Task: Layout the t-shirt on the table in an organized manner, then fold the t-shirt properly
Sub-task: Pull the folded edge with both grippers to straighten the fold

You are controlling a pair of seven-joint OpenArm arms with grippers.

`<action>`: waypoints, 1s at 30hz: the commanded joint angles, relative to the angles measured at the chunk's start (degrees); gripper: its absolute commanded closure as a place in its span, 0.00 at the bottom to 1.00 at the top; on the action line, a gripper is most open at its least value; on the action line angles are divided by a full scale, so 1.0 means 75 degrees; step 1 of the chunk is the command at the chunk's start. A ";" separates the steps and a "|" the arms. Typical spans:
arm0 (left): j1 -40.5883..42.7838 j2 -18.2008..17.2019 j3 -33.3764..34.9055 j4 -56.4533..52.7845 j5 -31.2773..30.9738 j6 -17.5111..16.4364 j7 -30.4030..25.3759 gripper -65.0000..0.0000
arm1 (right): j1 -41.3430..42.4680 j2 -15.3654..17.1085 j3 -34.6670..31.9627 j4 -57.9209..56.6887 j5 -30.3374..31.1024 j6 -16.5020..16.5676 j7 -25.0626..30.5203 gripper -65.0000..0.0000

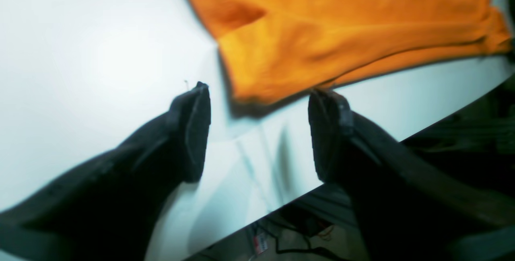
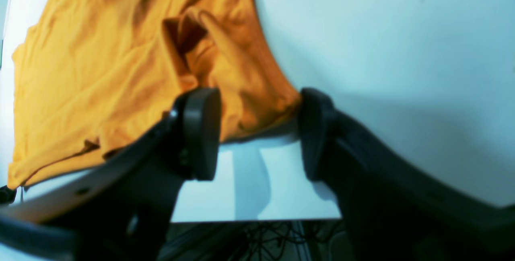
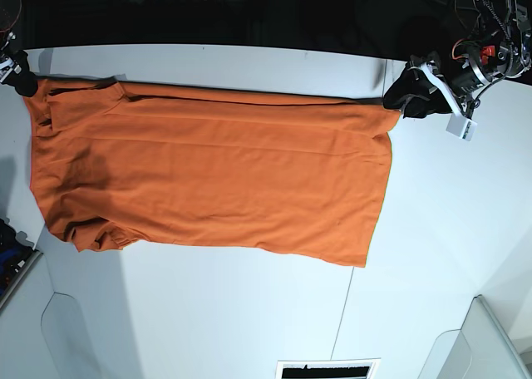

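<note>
The orange t-shirt (image 3: 208, 175) lies spread flat and sideways on the white table (image 3: 249, 312), sleeves at the left and hem at the right. My left gripper (image 1: 259, 91) is open, and a hem corner of the t-shirt (image 1: 322, 31) lies at its fingertips near the table's edge. In the base view this gripper (image 3: 405, 96) is at the shirt's far right corner. My right gripper (image 2: 259, 100) is open, with a rumpled sleeve of the t-shirt (image 2: 120, 64) lying between its fingers. It shows at the far left corner in the base view (image 3: 23, 84).
The table's edge (image 1: 402, 140) runs close behind the left gripper, with cables on the floor below. A thin seam (image 3: 345, 312) crosses the table at the front right. Grey panels (image 3: 470, 350) stand at the front corners, and a dark slot (image 3: 328, 368) sits at the front edge.
</note>
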 commanded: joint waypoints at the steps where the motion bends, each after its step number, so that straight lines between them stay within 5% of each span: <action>1: -0.0023 -0.0090 -0.0055 0.0105 -0.0152 -0.0069 -0.0169 0.30 | -0.0006 0.0093 0.0047 0.0085 -0.0020 0.0073 -0.0032 0.51; 22: -0.0886 0.0204 0.0711 -0.1107 0.0038 -0.0069 -0.0449 0.29 | 0.0609 -0.0466 -0.0003 0.0085 -0.0233 0.0035 -0.0029 0.51; 25: -0.0886 0.0425 0.0711 -0.1107 0.0274 -0.0069 -0.0455 0.30 | 0.0606 -0.0487 -0.0003 0.0085 -0.0323 0.0029 -0.0032 0.63; 27: -0.0886 0.0510 0.0711 -0.1107 0.0498 -0.0069 -0.0481 0.40 | 0.0606 -0.0481 -0.0003 0.0085 -0.0425 0.0032 -0.0029 0.76; 30: -0.0886 0.0525 0.0711 -0.1105 0.0979 -0.0069 -0.0475 0.86 | 0.0603 -0.0478 -0.0003 0.0085 -0.0460 0.0035 -0.0029 0.99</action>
